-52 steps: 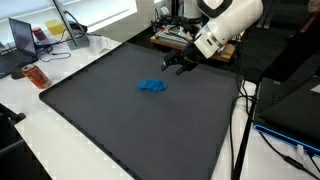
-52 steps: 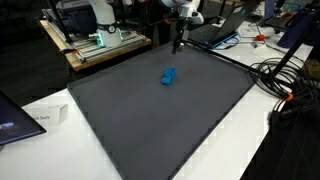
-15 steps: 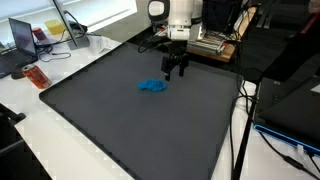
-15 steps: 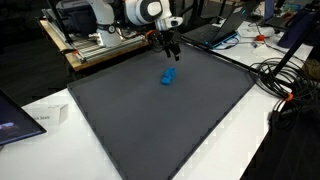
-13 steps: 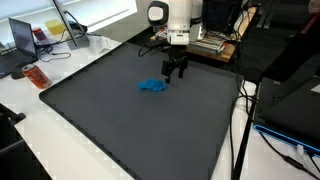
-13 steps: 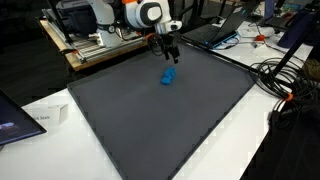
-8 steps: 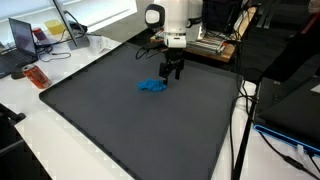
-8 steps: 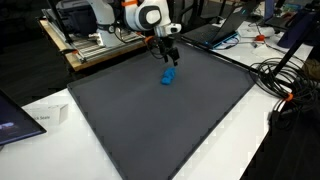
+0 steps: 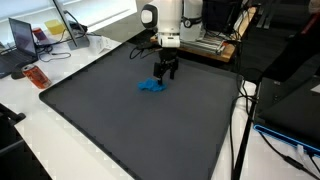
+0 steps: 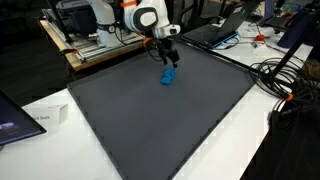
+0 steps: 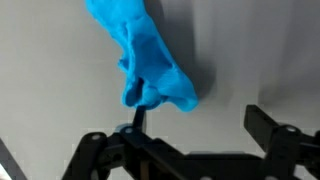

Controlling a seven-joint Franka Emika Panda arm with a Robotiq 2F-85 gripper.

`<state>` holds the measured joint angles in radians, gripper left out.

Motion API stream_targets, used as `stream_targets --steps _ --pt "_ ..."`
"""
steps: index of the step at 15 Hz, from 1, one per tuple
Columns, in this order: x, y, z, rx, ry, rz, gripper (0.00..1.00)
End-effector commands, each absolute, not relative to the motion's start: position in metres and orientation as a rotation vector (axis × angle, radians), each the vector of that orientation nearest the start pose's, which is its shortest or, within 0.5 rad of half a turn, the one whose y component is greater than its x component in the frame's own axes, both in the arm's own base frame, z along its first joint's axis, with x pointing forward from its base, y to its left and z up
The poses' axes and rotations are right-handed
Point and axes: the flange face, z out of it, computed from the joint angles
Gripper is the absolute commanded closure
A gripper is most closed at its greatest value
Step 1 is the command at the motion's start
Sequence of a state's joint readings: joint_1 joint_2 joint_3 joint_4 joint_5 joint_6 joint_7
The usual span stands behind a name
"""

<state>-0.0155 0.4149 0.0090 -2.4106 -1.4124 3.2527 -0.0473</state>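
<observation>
A crumpled blue cloth (image 9: pixel 152 87) (image 10: pixel 168 76) lies on the dark grey mat (image 9: pixel 130 125) (image 10: pixel 160 115), towards its far side. The white arm reaches down over it, and my black gripper (image 9: pixel 167 75) (image 10: pixel 170 61) hangs just above the cloth's far end, jaws pointing down. In the wrist view the blue cloth (image 11: pixel 145 55) fills the upper left, and its near end touches or overlaps the left finger (image 11: pixel 137 115). The right finger (image 11: pixel 272 130) stands well apart from it. My gripper (image 11: pixel 200 122) is open and holds nothing.
The mat lies on a white table (image 9: pixel 60 150). A laptop (image 9: pixel 22 38) and a red object (image 9: pixel 36 76) sit off the mat's edge. Cables (image 10: pixel 290 90) trail beside the mat. A wooden bench with equipment (image 10: pixel 95 42) stands behind the arm.
The arm has moved across the far side of the mat towards the blue cloth and lowered; the gripper now hangs right over the cloth's end. The jaws have stayed open.
</observation>
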Motion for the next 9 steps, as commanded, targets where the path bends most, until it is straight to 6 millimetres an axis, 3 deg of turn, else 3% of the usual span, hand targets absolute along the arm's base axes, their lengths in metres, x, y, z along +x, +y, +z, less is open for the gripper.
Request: stream_targets --steps 1,9 --pt "0.451 0.094 0.163 -2.367 -2.175 -0.551 0.0" --pt "0.464 0.093 0.173 -2.343 -2.203 -0.578 0.0"
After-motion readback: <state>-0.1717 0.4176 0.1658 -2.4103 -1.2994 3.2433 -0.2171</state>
